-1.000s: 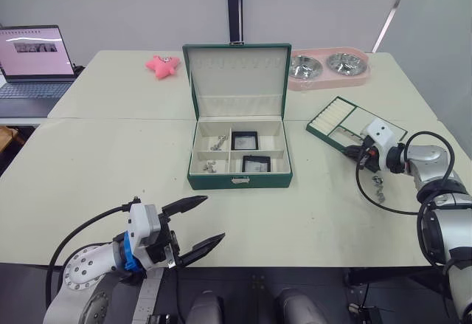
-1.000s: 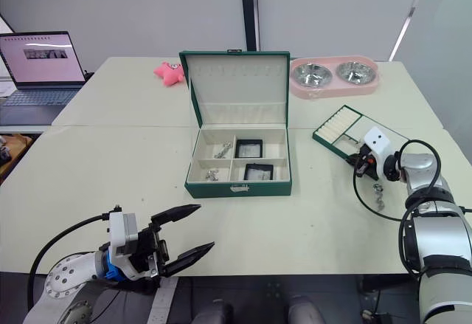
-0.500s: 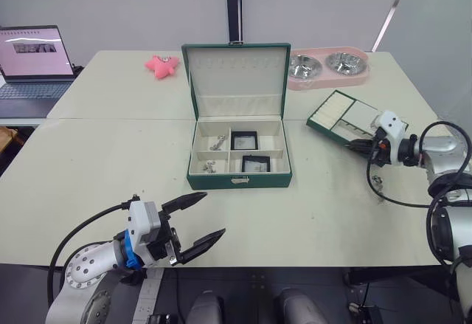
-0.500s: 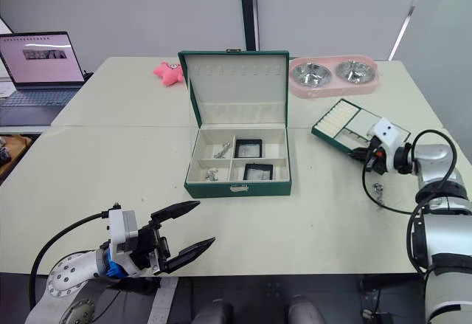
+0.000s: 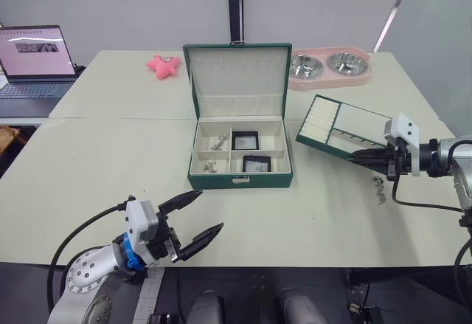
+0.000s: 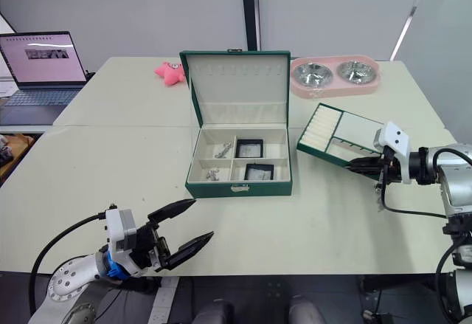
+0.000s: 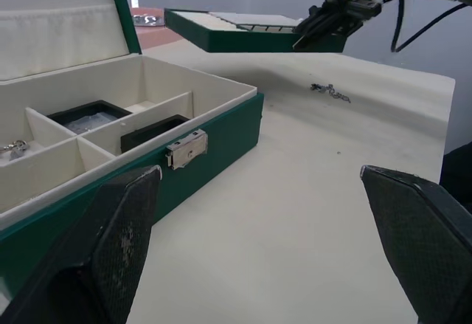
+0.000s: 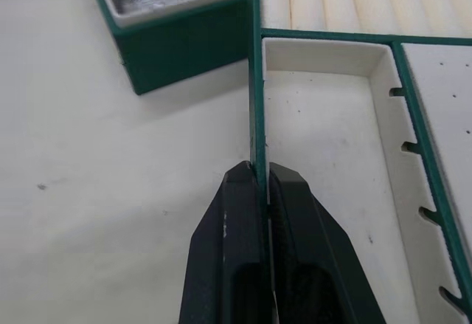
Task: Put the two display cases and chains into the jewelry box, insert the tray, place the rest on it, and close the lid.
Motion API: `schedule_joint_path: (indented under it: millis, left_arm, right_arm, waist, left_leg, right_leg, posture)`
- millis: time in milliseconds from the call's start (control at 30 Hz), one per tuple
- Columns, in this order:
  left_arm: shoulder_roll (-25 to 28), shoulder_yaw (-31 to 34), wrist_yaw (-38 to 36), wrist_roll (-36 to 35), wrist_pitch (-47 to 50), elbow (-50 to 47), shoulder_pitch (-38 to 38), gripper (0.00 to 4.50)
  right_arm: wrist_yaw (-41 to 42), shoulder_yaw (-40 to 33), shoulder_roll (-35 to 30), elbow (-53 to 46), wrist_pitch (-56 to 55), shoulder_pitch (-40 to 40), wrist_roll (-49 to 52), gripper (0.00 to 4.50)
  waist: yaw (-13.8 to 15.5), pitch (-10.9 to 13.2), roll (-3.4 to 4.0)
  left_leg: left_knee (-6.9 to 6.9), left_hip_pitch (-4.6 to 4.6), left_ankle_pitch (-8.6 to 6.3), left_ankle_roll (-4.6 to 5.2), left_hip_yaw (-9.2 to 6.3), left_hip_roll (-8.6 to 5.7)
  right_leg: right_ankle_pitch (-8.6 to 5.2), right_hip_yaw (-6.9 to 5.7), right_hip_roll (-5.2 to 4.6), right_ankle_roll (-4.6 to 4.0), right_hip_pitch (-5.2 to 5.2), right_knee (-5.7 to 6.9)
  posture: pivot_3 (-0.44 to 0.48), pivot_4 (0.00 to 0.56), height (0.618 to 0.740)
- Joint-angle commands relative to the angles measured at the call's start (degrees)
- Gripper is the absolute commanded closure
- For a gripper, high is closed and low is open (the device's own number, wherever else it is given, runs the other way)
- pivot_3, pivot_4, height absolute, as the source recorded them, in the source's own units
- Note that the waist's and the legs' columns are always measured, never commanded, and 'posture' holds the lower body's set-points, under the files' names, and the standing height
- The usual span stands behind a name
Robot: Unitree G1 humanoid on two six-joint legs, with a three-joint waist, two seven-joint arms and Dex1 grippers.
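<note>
The right gripper (image 5: 363,156) pinched the near rim of the tray (image 5: 335,127), both black fingers pressed on the thin green wall; the right wrist view showed this clearly. The tray was lifted off the table (image 5: 110,154) and tilted, to the right of the jewelry box (image 5: 240,156). Its far compartments were cut off in the wrist view.

The box stood with its lid (image 5: 237,79) upright. The two display cases (image 5: 244,140) sat in its right-hand compartments, one behind the other, the second (image 5: 256,164) nearer the front. Chains (image 5: 218,144) lay in the left compartments, another (image 5: 210,167) at the front left; links were too small to count.

A loose chain (image 5: 379,188) lay on the table under the right arm's cable, partly hidden.

The left gripper (image 5: 193,218) hovered low at the table's near edge, fingers spread wide, holding nothing. Its fingertips were sharp in the left wrist view.

Behind: a pink double bowl holder (image 5: 329,69), a pink star-shaped toy (image 5: 162,65), a laptop (image 5: 35,62) cut off at the picture's edge.
</note>
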Motion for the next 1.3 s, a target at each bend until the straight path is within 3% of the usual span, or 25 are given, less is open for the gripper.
schedule_joint_path:
  millis: [33,233,567,967,1300]
  left_arm:
    - [-0.46,2.4,1.95,-0.35,-1.0,-2.45,1.41,0.0]
    - [-1.92,3.61,5.17,0.4,-2.14,-4.62,4.94,0.0]
    - [-4.76,4.89,9.33,1.56,-4.4,-7.33,10.36,0.0]
    - [-8.05,5.3,12.94,2.28,-6.41,-8.65,13.98,0.0]
    - [-8.67,6.27,14.42,1.01,-6.63,-8.3,14.5,0.0]
  right_arm:
    - [-1.44,-2.07,-1.72,-12.3,6.69,0.86,4.93,4.47]
    - [-3.45,0.36,-1.63,-22.81,12.79,1.53,8.37,4.47]
    - [-3.99,7.94,0.62,-26.45,13.99,-2.39,8.57,4.47]
    - [-8.96,19.74,13.63,-18.55,11.53,-12.42,2.61,4.47]
    - [-10.49,24.62,18.41,-12.76,9.13,-16.21,-3.03,4.47]
  waist:
    - [0.05,0.0,0.0]
    - [0.29,0.01,-0.02]
    - [0.16,0.02,-0.03]
    - [-0.13,0.03,-0.06]
    - [-0.25,0.03,-0.06]
  left_leg:
    - [0.0,0.0,0.0,0.0,-0.01,0.0]
    - [0.0,-0.04,0.0,0.0,-0.04,-0.02]
    - [0.0,-0.02,0.0,0.0,-0.04,-0.02]
    - [-0.01,-0.06,0.0,0.0,0.02,-0.02]
    - [-0.04,-0.1,-0.03,0.04,0.05,-0.01]
  right_leg:
    - [0.0,-0.01,0.0,0.0,0.0,0.0]
    - [0.0,-0.04,0.0,0.0,0.0,-0.04]
    - [0.0,-0.03,0.02,0.0,-0.01,-0.04]
    - [0.0,0.01,0.01,0.0,-0.08,-0.06]
    - [0.0,0.03,-0.01,0.0,-0.17,-0.08]
  posture:
    - [0.0,0.15,0.74]
    - [0.0,0.15,0.74]
    - [0.0,0.15,0.74]
    - [0.0,0.15,0.74]
    - [0.0,0.15,0.74]
